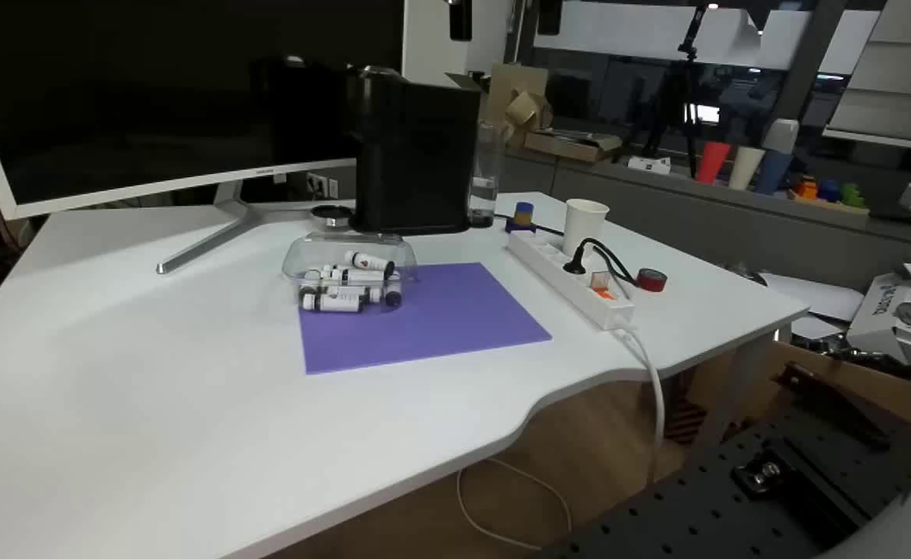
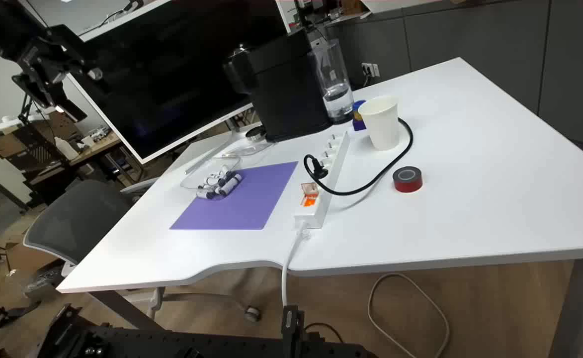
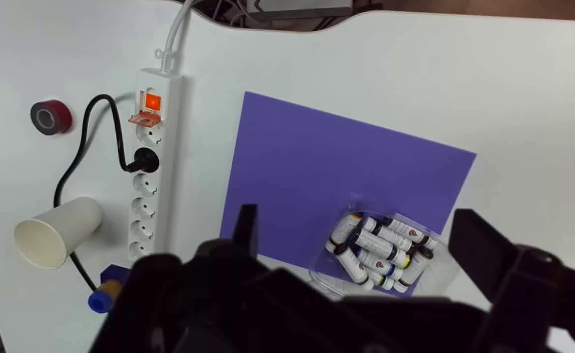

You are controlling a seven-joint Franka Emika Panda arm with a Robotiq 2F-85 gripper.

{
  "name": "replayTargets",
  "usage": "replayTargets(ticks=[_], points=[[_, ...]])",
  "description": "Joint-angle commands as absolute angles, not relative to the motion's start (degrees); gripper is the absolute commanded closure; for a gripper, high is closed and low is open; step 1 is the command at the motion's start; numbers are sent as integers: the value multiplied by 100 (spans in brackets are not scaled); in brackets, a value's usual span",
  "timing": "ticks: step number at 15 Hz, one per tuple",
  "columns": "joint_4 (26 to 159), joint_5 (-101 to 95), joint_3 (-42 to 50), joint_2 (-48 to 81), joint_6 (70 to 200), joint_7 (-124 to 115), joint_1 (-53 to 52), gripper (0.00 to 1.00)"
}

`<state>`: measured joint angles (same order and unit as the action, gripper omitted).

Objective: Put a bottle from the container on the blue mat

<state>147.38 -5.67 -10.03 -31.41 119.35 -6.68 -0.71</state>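
The blue mat [image 1: 439, 334] lies flat on the white desk; it also shows in an exterior view [image 2: 236, 214] and in the wrist view [image 3: 326, 157]. The see-through container [image 1: 309, 250] stands partly on the mat's edge nearest the monitor, also seen in the wrist view [image 3: 324, 282]. Several white bottles with dark bands lie heaped in it, one bottle [image 3: 375, 244] on top; a bottle [image 1: 332, 303] shows at the front. My gripper [image 3: 357, 220] is open and empty, high above the container. It hangs at the upper left in an exterior view [image 2: 85, 94].
A white power strip [image 1: 571, 279] with a black plug runs beside the mat. A paper cup [image 2: 380, 124], a red tape roll [image 2: 407, 180] and a small blue-orange piece [image 3: 108, 291] stand past it. A tall black box [image 1: 416, 155] and a monitor [image 1: 152, 93] stand behind.
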Motion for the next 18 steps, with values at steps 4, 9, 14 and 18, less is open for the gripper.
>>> replayTargets(ticks=[4,9,14,18], points=[[14727,-626,-904,-3128,11916,-719,-179,0],[14727,-626,-904,-3128,11916,-719,-179,0],[14781,-989,-1032,-3113,12668,-1013,-24,0],[14418,-1808,-1134,-2489,13733,-1234,336,0]])
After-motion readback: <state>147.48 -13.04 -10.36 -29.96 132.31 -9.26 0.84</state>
